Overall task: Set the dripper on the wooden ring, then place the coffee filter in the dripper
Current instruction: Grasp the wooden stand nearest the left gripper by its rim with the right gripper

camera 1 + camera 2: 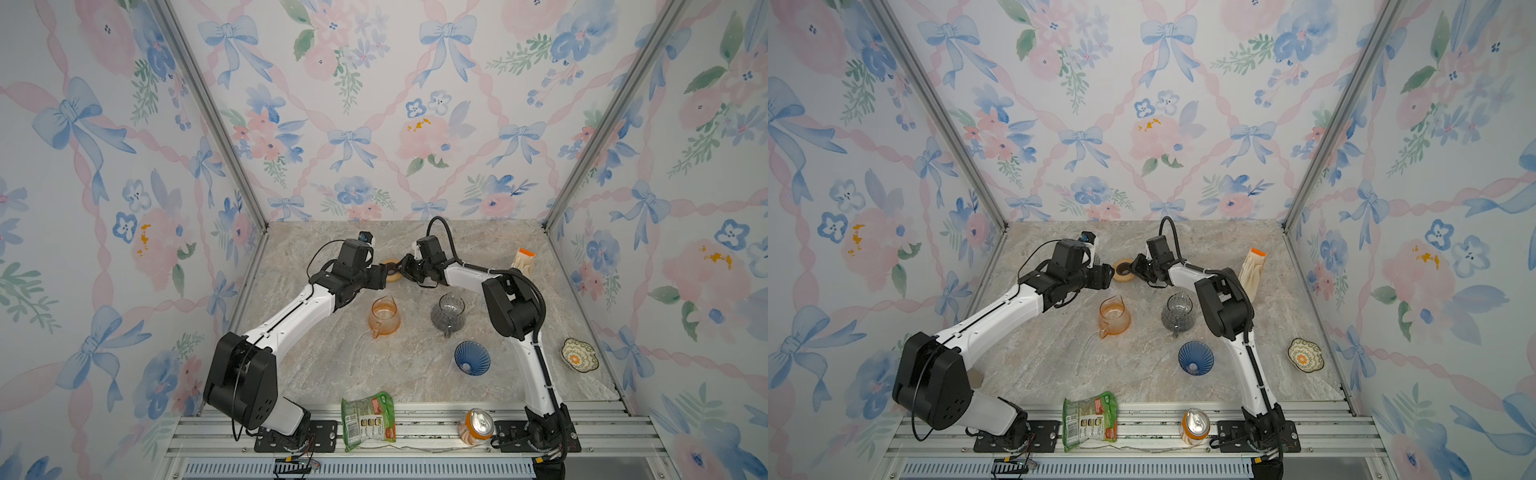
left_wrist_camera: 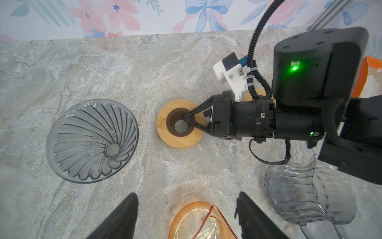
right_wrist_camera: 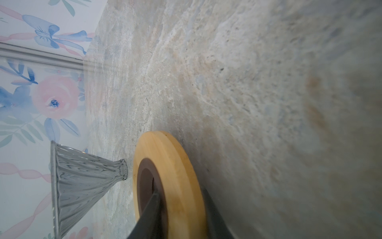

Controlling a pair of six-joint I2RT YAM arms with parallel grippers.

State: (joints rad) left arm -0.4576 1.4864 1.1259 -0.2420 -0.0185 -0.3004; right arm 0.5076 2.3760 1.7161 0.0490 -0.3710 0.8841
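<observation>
Filter pack: the beige paper coffee filter pack with the orange end (image 1: 523, 261) is sitting at the back right of your marble-look tabletop (image 1: 332, 365), behind the right arm and well apart from both grippers.
Filter axis: its long axis is running front to back in both top views, with the orange end pointing toward the back wall. You cannot tell whether it is standing or lying.
Right gripper: your right gripper (image 2: 186, 119) is reaching onto the round wooden ring with the dark inner collar (image 2: 177, 140). One finger is dipping into the hole and the other is sitting outside the band. The jaws are narrow, but you cannot tell whether they are pinching.
Left gripper: your left gripper (image 2: 187, 194) is hovering spread wide over the orange glass carafe (image 2: 198, 221), holding nothing.
Dripper: the grey ribbed glass cone dripper (image 2: 92, 140) is standing mouth up just beside the ring, on the side away from the right gripper.
</observation>
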